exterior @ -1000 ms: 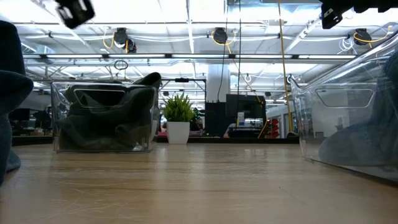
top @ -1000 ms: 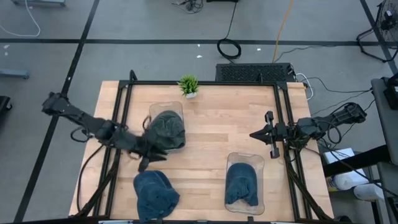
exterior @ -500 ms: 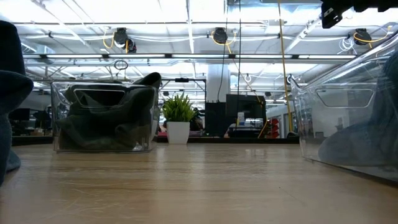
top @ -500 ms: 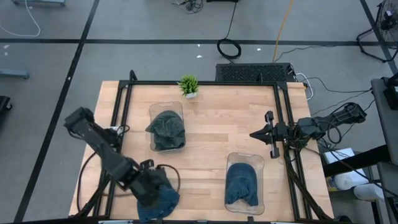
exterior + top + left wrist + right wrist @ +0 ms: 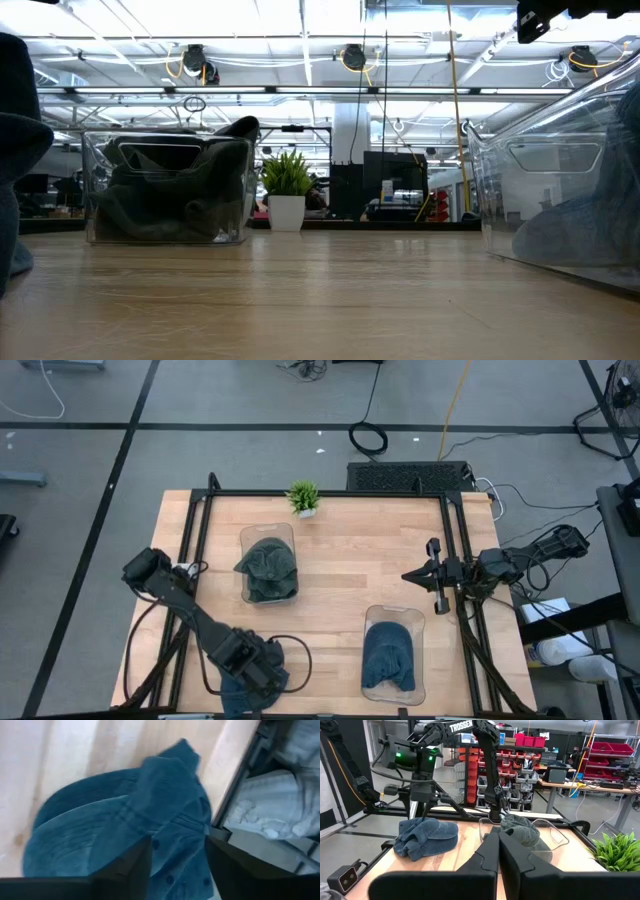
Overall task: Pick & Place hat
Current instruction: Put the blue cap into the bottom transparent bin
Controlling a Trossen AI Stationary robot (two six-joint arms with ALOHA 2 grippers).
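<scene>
We see left gripper (image 5: 252,682) spread above loose blue hat (image 5: 120,835), likely lining up a grasp; right gripper (image 5: 420,574) clenched, parked at table (image 5: 340,560) edge.

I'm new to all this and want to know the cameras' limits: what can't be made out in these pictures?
- Loose blue hat: in the high view the left gripper covers most of it.
- Left gripper: the left wrist view is too blurred to show contact.
- Hat in the right bin: cut off by the low view's edge.
</scene>
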